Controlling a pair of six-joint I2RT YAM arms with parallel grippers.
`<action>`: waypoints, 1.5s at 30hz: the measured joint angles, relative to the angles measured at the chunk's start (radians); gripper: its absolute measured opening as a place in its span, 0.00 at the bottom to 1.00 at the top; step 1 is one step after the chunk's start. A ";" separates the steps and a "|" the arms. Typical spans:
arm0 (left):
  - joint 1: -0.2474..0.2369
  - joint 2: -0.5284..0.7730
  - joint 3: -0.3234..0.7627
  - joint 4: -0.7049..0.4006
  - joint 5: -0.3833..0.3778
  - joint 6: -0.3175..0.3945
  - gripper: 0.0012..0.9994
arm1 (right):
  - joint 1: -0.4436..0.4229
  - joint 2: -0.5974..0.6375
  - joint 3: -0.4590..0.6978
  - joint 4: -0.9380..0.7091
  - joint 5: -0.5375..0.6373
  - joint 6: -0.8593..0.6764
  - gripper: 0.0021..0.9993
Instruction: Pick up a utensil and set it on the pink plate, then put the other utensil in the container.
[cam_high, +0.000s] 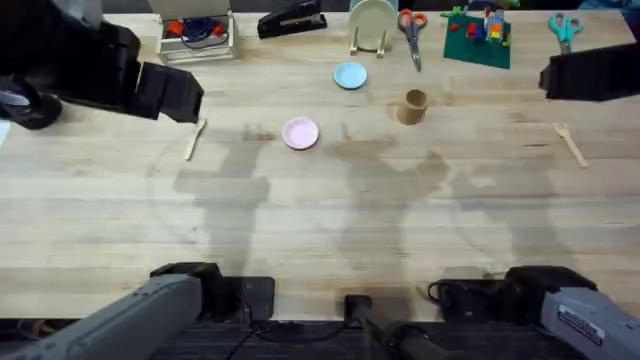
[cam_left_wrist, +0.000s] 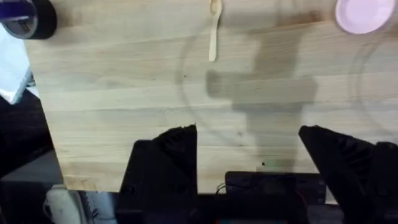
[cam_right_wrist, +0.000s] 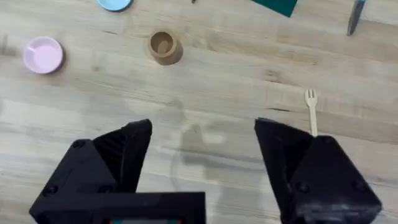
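Note:
The wooden spoon (cam_high: 195, 138) lies on the table left of the pink plate (cam_high: 300, 133). My left gripper (cam_high: 183, 95) hovers high just above and left of the spoon. In the left wrist view the left gripper (cam_left_wrist: 249, 155) is open and empty, with the spoon (cam_left_wrist: 214, 31) and pink plate (cam_left_wrist: 364, 14) ahead. The wooden fork (cam_high: 571, 143) lies at the far right, with my right gripper (cam_high: 552, 76) raised over the table nearby. The right gripper (cam_right_wrist: 202, 155) is open and holds nothing. The fork (cam_right_wrist: 311, 111), tan cup (cam_right_wrist: 164, 47) and pink plate (cam_right_wrist: 43, 54) lie beyond it. The cup (cam_high: 413, 105) stands right of the pink plate.
A light blue plate (cam_high: 350, 75) sits behind the pink one. Along the back edge are a stapler (cam_high: 292, 18), a pale green plate on a rack (cam_high: 372, 22), scissors (cam_high: 411, 30), a green baseplate with bricks (cam_high: 478, 35) and a cream-coloured box (cam_high: 196, 32). A black tape roll (cam_left_wrist: 28, 15) lies far left.

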 joint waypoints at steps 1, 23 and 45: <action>0.010 0.014 0.000 0.002 0.001 0.007 0.99 | 0.000 0.000 0.000 0.000 0.000 0.000 1.00; 0.254 0.230 -0.375 0.453 0.170 0.232 0.99 | 0.000 0.000 0.000 0.000 0.000 0.000 1.00; 0.254 0.505 -0.474 0.729 0.176 0.347 0.99 | 0.000 0.000 0.000 0.000 0.000 0.000 1.00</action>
